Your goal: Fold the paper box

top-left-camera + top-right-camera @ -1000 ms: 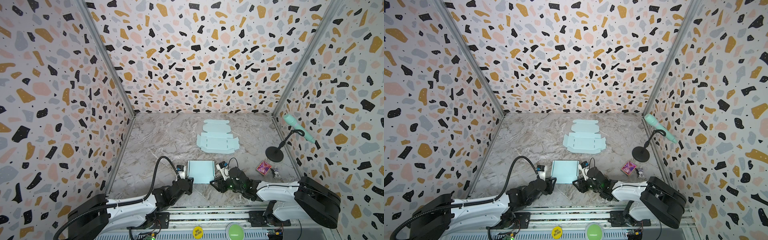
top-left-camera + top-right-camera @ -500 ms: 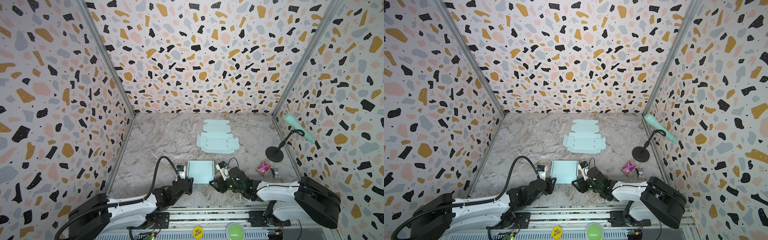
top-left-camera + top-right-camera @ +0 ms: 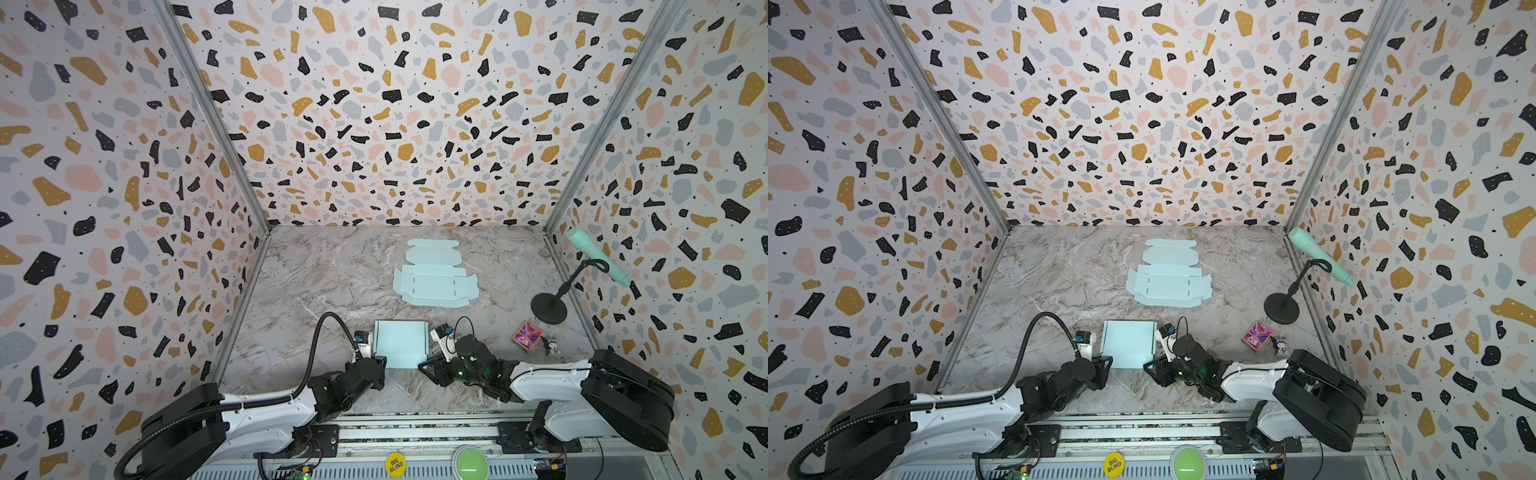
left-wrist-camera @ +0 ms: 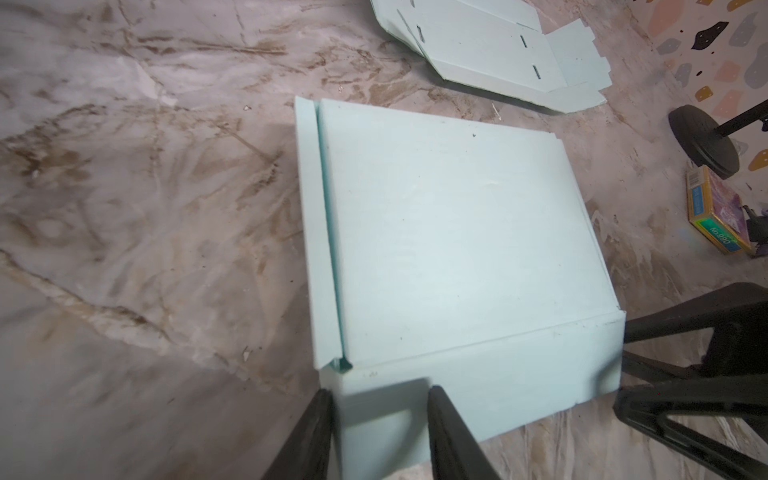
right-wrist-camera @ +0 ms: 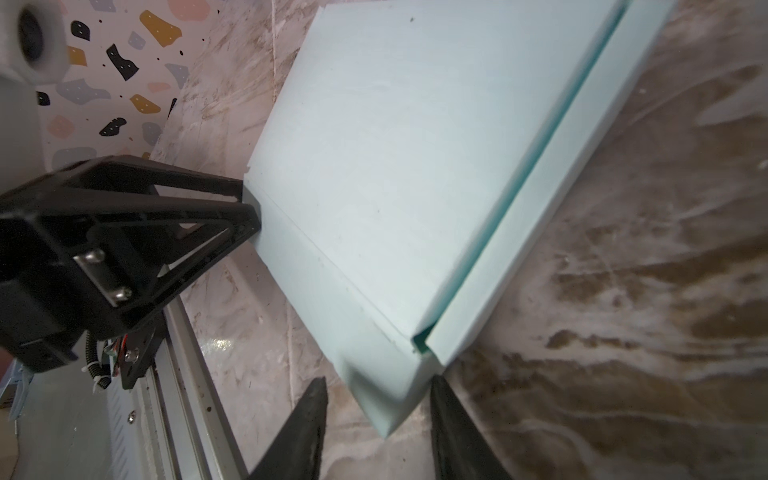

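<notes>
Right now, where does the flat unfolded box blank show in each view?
Both top views: flat blank mid-table, just beyond the folded box.
Left wrist: flat blank past the folded box's far edge, partly cut off by the frame.
Right wrist: not in it.
Shared landmark: the folded box, visible in all four views.
</notes>
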You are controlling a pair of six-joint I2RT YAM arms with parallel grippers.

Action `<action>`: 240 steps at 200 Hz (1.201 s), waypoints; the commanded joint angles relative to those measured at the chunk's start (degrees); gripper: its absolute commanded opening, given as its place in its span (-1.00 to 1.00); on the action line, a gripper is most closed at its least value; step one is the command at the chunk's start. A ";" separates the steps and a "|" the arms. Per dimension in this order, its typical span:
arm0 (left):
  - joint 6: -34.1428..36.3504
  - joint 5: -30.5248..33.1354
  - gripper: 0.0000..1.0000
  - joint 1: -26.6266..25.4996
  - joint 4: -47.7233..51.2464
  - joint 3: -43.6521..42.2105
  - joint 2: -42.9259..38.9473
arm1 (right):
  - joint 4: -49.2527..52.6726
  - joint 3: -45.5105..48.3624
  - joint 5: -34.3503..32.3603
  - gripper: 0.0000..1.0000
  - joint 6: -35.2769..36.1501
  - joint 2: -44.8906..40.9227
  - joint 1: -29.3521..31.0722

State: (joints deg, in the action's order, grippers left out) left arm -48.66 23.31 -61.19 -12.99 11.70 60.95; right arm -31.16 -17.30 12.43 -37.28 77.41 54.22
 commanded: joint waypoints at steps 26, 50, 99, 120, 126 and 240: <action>1.18 0.59 -0.21 -0.25 -3.01 0.33 1.88 | -2.24 -0.98 1.17 -0.19 0.01 0.70 -0.40; 1.21 0.94 -0.21 -0.25 -3.00 0.50 2.23 | -2.11 -0.66 1.02 -0.19 -0.08 0.30 -0.53; 1.44 1.50 -0.22 -0.16 -2.13 1.02 1.63 | 3.31 0.04 -0.32 -0.06 1.21 -4.70 -2.16; 1.61 1.94 -0.22 -0.14 -1.95 1.04 1.55 | 9.09 -0.87 -3.40 0.03 3.52 -8.25 -2.83; 1.64 2.01 -0.22 -0.07 -1.95 1.02 1.63 | 10.31 -1.04 -4.02 0.04 4.08 -9.11 -3.39; 2.06 3.00 -0.22 0.54 -1.77 3.10 3.82 | 7.54 -17.22 -0.43 0.30 14.97 8.28 -14.49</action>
State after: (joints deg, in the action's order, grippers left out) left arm -47.33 24.62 -61.08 -14.24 13.06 64.03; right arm -20.84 -32.51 9.65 -24.80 80.14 42.37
